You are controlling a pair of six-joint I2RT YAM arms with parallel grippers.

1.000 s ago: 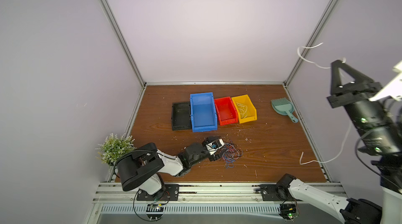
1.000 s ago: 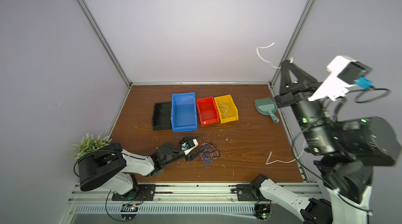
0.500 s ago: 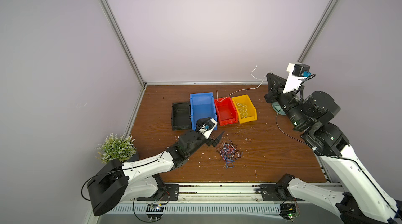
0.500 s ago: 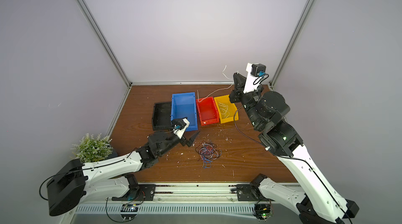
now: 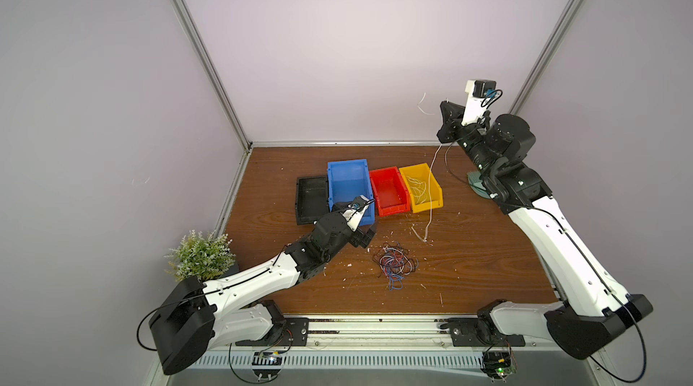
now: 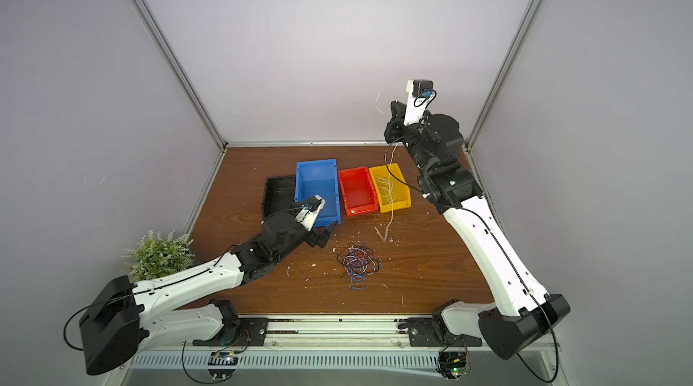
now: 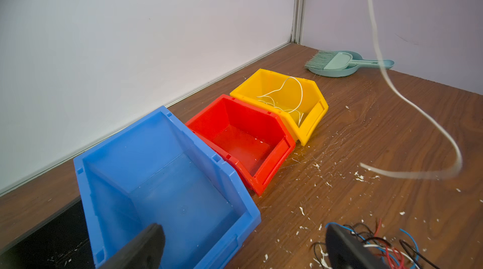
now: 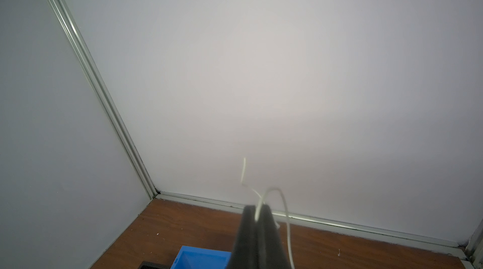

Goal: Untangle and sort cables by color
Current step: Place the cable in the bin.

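Tabletop [image 5: 487,253] was brown wood grain with slight sheen, blue bin [image 7: 156,155], red bin [image 7: 243,134] and yellow bin [image 7: 277,84] smooth glossy plastic, walls [image 5: 356,46] matt, corner posts [image 5: 205,54] bare metal.

1. Bare table [image 5: 487,253] lay open to the right of the cable tangle [image 5: 394,266].
2. The black tray [image 5: 311,200], blue bin [image 5: 347,185], red bin [image 5: 388,189] and yellow bin [image 5: 425,207] stood touching in a row, walling off the back middle.
3. A white cable [image 5: 431,196] hung across the yellow bin's front.
4. The plant [image 5: 198,256] crowded the left edge.

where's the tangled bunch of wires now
In both top views the tangled wires lie on the table, nearer the robot than the red bin, just right of the open left gripper.
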